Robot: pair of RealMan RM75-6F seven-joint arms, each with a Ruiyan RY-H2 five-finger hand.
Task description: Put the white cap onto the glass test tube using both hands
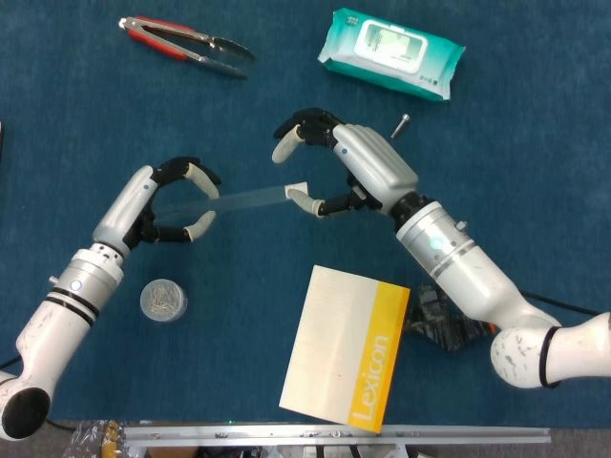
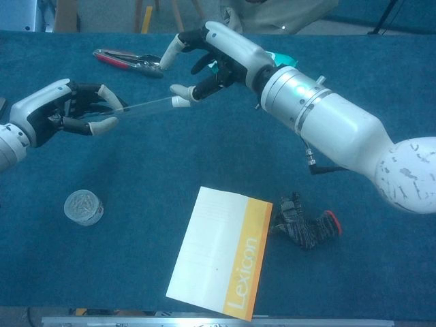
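My left hand (image 1: 145, 204) grips the base of the glass test tube (image 1: 243, 197), which lies almost level above the blue table and points right. The white cap (image 1: 295, 189) sits on the tube's right end. My right hand (image 1: 361, 168) hovers just right of that end with its fingers spread. One finger is lifted well above the cap and the thumb tip lies close over it; contact cannot be told. In the chest view the left hand (image 2: 49, 114) holds the tube (image 2: 143, 107), the cap (image 2: 180, 101) shows at its tip, and the right hand (image 2: 221, 58) is open beside it.
Red-handled tongs (image 1: 186, 40) lie at the far left and a teal wipes pack (image 1: 391, 52) at the far right, with a small bolt (image 1: 400, 125) near it. A round jar (image 1: 163, 300), a white and yellow Lexicon book (image 1: 346, 343) and a dark bundle (image 2: 306, 228) sit nearer.
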